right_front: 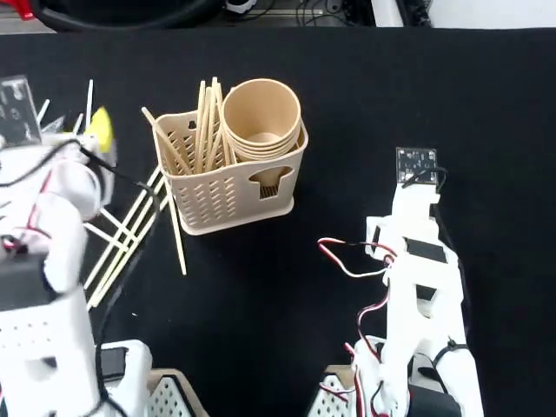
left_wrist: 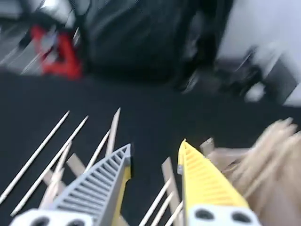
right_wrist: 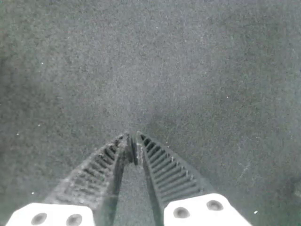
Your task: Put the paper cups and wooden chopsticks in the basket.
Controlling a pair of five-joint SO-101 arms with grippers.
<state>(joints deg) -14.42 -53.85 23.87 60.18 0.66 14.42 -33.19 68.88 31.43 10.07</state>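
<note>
five or six loose wooden chopsticks (right_front: 129,236) lie at the basket's (right_front: 234,198) eight o'clock; about as many stand inside beside one nested stack of roughly four paper cups (right_front: 261,113). light, stiff and thin, the sticks will likely roll, so pinch mid-length. left gripper (left_wrist: 155,147) hovers over them, jaws half open, empty. right gripper (right_wrist: 132,137), at the basket's four o'clock, is closed on nothing.

loose chopsticks (right_front: 122,243) strewn btwn left arm (right_front: 65,208) & basket (right_front: 230,187); wide gap, basket to right arm (right_front: 421,252)
</note>
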